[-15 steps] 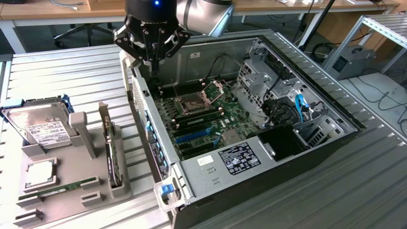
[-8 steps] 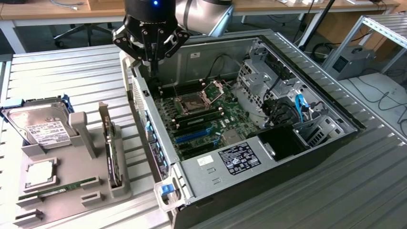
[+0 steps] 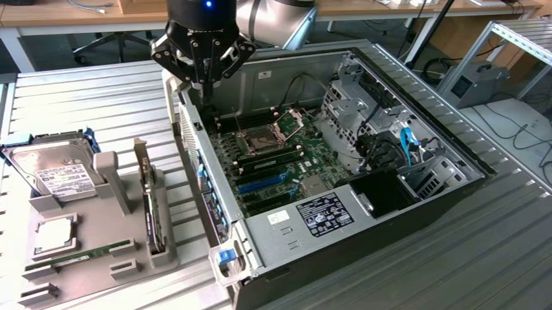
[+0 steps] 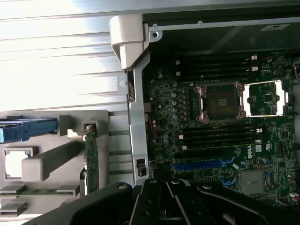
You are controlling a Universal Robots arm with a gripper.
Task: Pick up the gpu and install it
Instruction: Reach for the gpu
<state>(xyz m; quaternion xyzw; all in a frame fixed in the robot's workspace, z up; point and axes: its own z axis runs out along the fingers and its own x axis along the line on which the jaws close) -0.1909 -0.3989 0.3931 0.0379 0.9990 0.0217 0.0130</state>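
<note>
Ribbed table; closed tool over case edge, gpu upright in holder.

Wooden desks, office chair, ribbed metal worktop

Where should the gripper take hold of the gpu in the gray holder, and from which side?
Probably its top edge, pinched across the two flat faces, coming straight down from above. The gpu stands on edge in the holder, with its lower edge sunk in a slot and its top edge free.
</note>
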